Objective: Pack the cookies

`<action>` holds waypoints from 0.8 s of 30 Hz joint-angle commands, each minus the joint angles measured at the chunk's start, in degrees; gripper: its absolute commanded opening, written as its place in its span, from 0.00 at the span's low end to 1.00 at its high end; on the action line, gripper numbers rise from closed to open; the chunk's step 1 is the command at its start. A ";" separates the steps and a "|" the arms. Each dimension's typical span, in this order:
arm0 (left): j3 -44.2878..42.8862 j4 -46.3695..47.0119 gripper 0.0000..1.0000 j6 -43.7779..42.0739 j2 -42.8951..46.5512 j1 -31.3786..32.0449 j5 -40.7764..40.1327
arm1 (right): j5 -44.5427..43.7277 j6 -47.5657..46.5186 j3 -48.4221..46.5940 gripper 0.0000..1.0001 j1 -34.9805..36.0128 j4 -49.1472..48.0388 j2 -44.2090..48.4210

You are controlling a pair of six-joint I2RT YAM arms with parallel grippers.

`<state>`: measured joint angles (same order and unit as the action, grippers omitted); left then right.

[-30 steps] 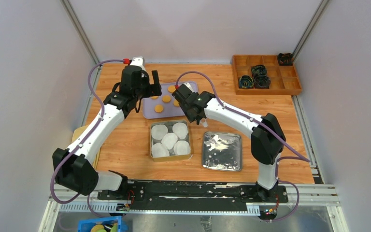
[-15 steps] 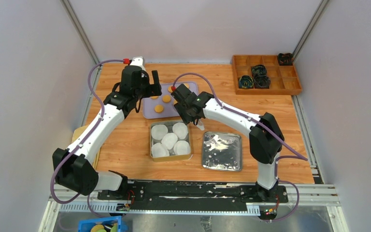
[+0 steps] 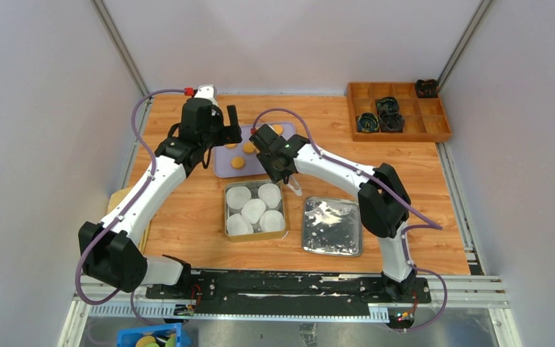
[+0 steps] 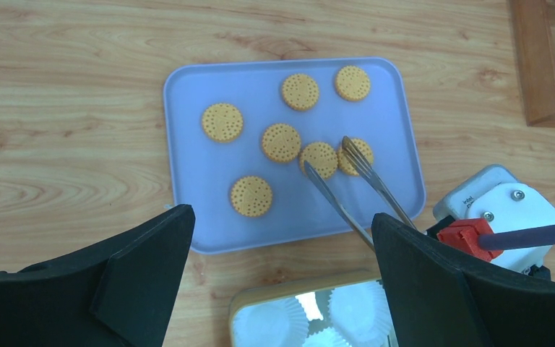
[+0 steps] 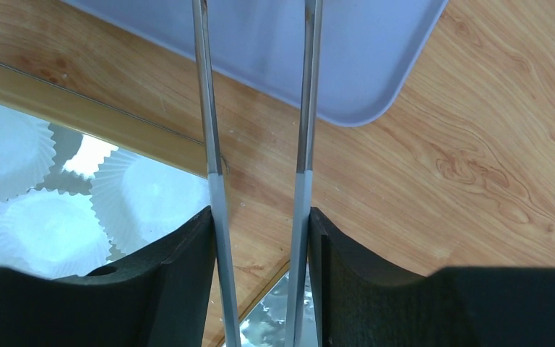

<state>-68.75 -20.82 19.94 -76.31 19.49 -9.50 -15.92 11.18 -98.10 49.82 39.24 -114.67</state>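
Cookies (image 4: 282,142) lying on lavender tray (image 4: 202,181); right end effector (image 5: 259,217) pinching tongs (image 4: 379,182) near tray's right edge; left end effector (image 4: 282,220) standing wide; white housing (image 4: 506,206) print reading "Intel".

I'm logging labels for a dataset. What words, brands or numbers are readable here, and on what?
"Intel": small print on the white camera housing at the right wrist; the line under it is too small to read.
Nothing else legible shows in any view.

Pale grey walls (image 3: 36,108) on left, back and right, with slanted metal posts (image 3: 121,47) in the upper corners. Wood-grain table (image 3: 441,181) filling the centre. Black rail (image 3: 289,285) along the lower edge. Soft, even light throughout.
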 commanded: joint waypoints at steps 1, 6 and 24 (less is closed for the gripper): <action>0.52 0.34 1.00 -0.61 1.50 0.29 -0.23 | -3.51 -1.17 -1.81 0.50 -0.52 3.25 0.16; 0.41 0.50 1.00 -0.44 1.56 0.29 0.24 | -3.96 -2.99 2.43 0.50 -0.52 -2.54 6.26; -0.04 0.05 1.00 0.53 2.60 0.29 1.73 | -7.18 -1.35 10.83 0.50 -0.71 -2.32 13.70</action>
<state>-68.75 -20.86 20.14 -73.87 19.49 -8.93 -20.88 9.21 -91.00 49.74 36.84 -101.30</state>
